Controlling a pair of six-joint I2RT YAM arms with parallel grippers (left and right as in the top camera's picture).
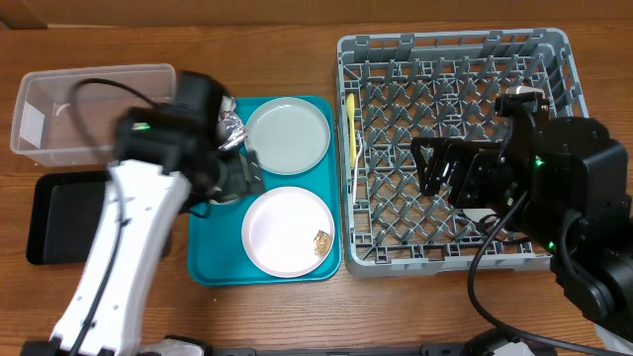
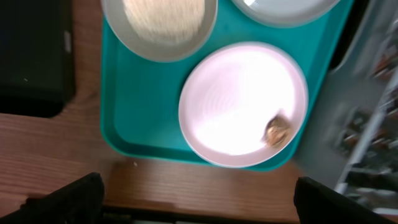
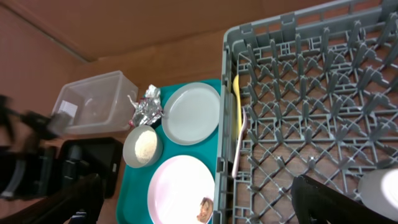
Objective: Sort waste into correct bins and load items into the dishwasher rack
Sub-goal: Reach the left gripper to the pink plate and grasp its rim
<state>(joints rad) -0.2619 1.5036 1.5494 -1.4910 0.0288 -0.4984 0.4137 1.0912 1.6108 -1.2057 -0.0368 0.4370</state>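
The dishwasher rack (image 1: 455,148) fills the right side, with the thin yellow utensil (image 1: 351,124) lying along its left edge. My right gripper (image 1: 432,170) hovers open over the rack's middle, empty. A pale rounded thing, maybe the cup (image 3: 380,190), sits in the rack beside it. On the teal tray are the grey plate (image 1: 287,135), the pink plate (image 1: 289,230) bearing a small brown scrap (image 1: 322,240), the foil wrapper (image 1: 232,127) and the bowl of rice (image 2: 163,25). My left gripper (image 2: 199,202) is open above the tray's left side, empty.
The clear tub (image 1: 89,109) stands at the back left with the black tray (image 1: 64,213) in front of it. The teal tray (image 1: 213,257) lies between them and the rack. My left arm hides the bowl in the overhead view.
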